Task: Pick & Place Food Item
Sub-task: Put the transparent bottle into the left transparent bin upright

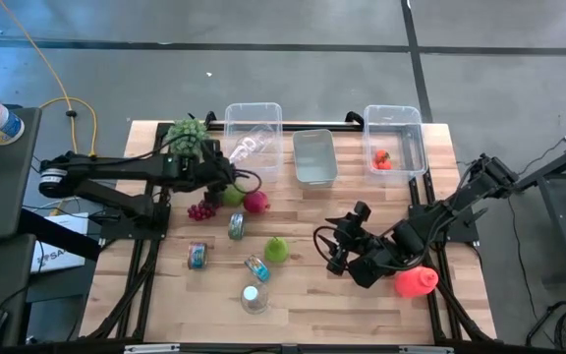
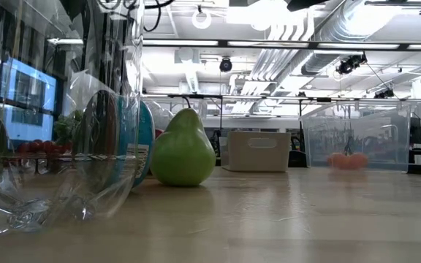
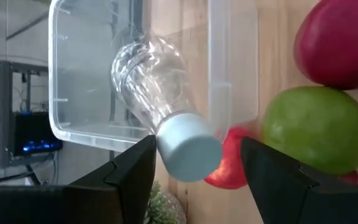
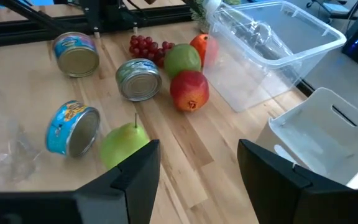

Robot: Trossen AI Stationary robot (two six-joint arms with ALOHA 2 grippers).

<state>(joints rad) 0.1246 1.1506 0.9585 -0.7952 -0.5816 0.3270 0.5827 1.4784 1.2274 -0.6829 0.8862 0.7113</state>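
Food lies at mid-table: a pomegranate [image 1: 255, 202], a green apple [image 1: 232, 195], red grapes [image 1: 201, 209], a green pear [image 1: 277, 249] and a leafy green vegetable [image 1: 187, 136]. My left gripper [image 1: 230, 175] hangs open above the apple, by the near left corner of a clear bin [image 1: 254, 110]. A clear bottle [image 3: 145, 71] lies in that bin, and its white cap [image 3: 188, 149] shows between my fingers with a gap to one of them. My right gripper [image 4: 197, 180] is open and holds nothing, above the table to the right of the pear [image 4: 122, 144].
Three tins [image 1: 236, 226] [image 1: 197, 256] [image 1: 256, 267] and another clear bottle [image 1: 254, 298] lie among the fruit. A white bin [image 1: 314, 157] stands at the far middle, and a clear bin [image 1: 395, 113] holding a red fruit [image 1: 382, 158] at the far right. A red item [image 1: 416, 282] lies under my right arm.
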